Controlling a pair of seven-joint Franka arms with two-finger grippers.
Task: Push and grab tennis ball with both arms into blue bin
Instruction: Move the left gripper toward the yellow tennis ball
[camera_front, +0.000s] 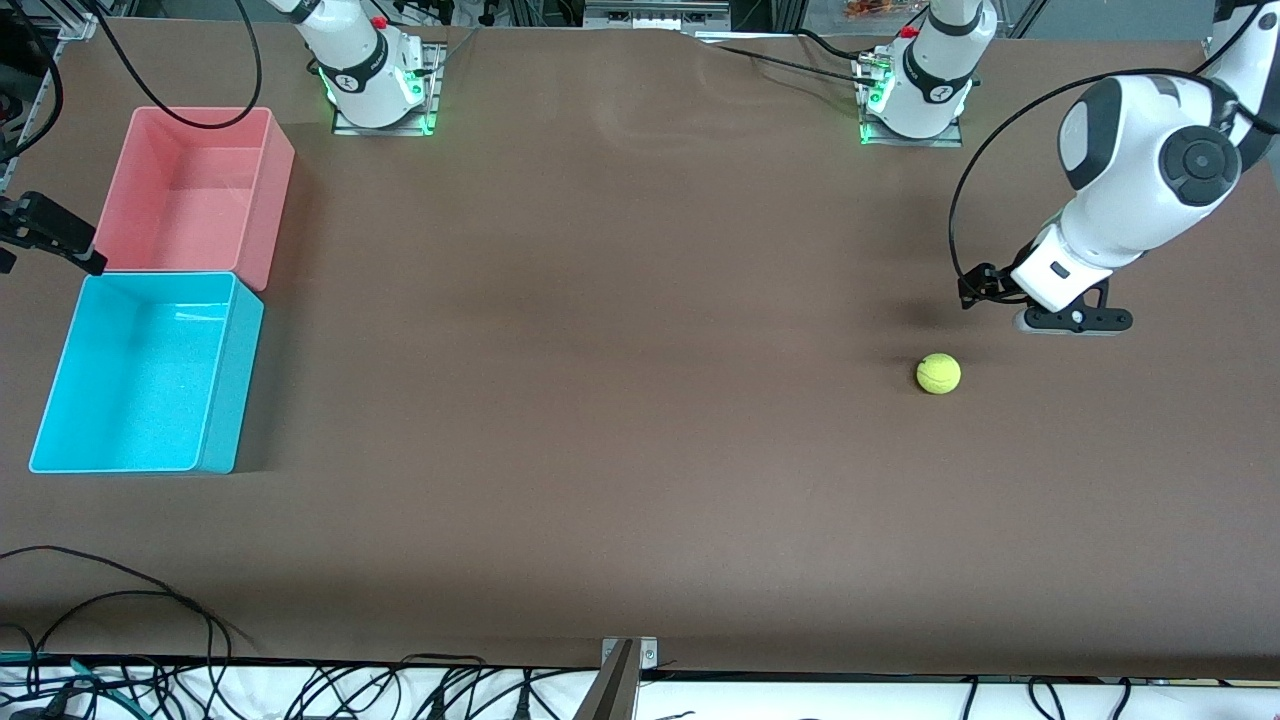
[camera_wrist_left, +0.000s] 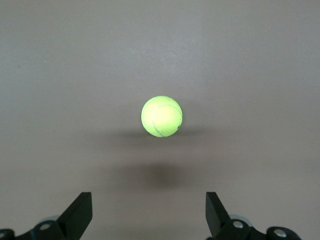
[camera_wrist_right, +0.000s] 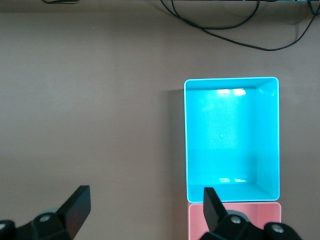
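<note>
One tennis ball (camera_front: 938, 373) rests on the brown tabletop (camera_front: 620, 400) toward the left arm's end, well apart from the bins; a faint curved seam shows on it in the left wrist view, but no brand or writing can be read. Two bins stand at the right arm's end, touching end to end: one blue bin (camera_front: 140, 375), nearer the front camera, and one pink bin (camera_front: 195, 195) farther from it. Both show bare interiors. Two arms are present. The left arm (camera_front: 1140, 170) is cut off at the picture edge, its upper links out of frame; the left gripper (camera_front: 1065, 318) hangs well above the tabletop just beside the ball, and from the front its fingers are hard to make out under the wrist body. The left wrist view shows the two fingers (camera_wrist_left: 80, 212) spread wide apart, holding nothing, with the ball between their lines but clear of both. Of the right arm only its base (camera_front: 365, 70) and the gripper's end show in the front view; the right gripper (camera_wrist_right: 142, 210) is over the bins, looking down on the blue bin with a strip of the pink one cut off at the frame edge, its fingers (camera_wrist_right: 77, 205) likewise wide apart and empty. Loose black cables (camera_front: 120, 600) lie along the tabletop edge nearest the front camera. No labels are legible anywhere.
</note>
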